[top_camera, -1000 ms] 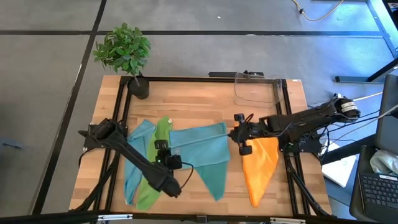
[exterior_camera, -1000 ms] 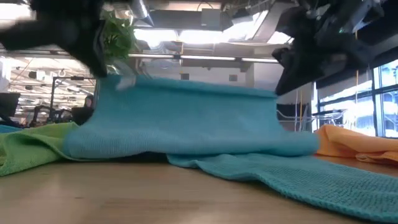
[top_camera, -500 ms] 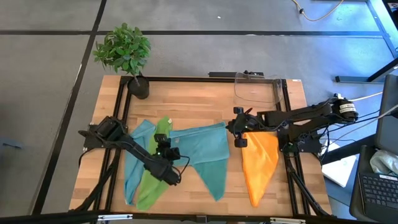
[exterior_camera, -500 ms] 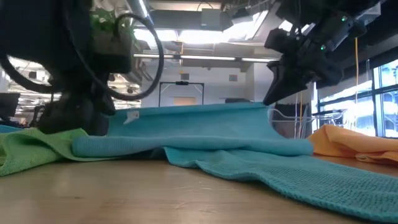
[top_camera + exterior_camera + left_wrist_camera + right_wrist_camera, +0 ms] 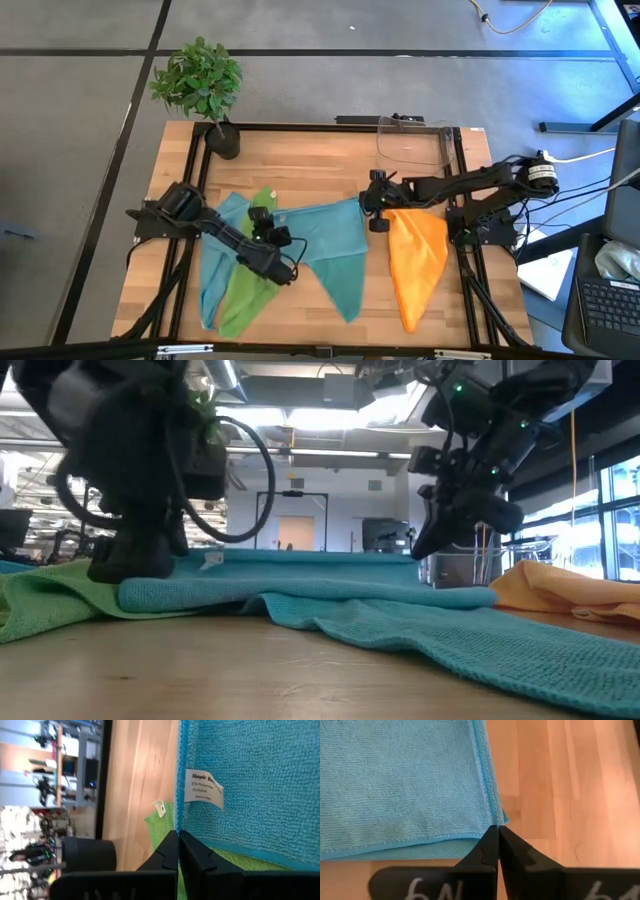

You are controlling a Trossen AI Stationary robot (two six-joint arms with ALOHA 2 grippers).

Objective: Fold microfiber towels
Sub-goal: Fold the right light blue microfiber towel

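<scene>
A teal towel lies mid-table, its far edge stretched between my two grippers and a long point of it reaching toward the near edge. My left gripper is shut on its far left corner, and my right gripper is shut on its far right corner. The low view shows the held edge nearly level, just above the table. A lime green towel and a light blue towel lie rumpled at the left, partly under the teal one. An orange towel lies at the right. My left gripper pinches the teal towel's hemmed edge at its far left corner between its two fingers, close to the white label. The corner is held just above the green towel; the edge runs taut toward the other gripper. My right gripper pinches the teal towel's far right corner between its two fingers, at the hem. A second layer shows under the top one. The corner is held low over the bare wood; the towel's near part lies on the table.
A clear plastic bin stands at the far right. A potted plant stands at the far left corner. Bare wood lies between them, beyond the towels. The black frame rails run along both table sides.
Both grippers have gone down and toward the far edge, the right one also leftward, still shut on the teal towel's corners. The held edge, lifted high a second ago, now hangs low and nearly level, and the towel has spread flatter across the table.
</scene>
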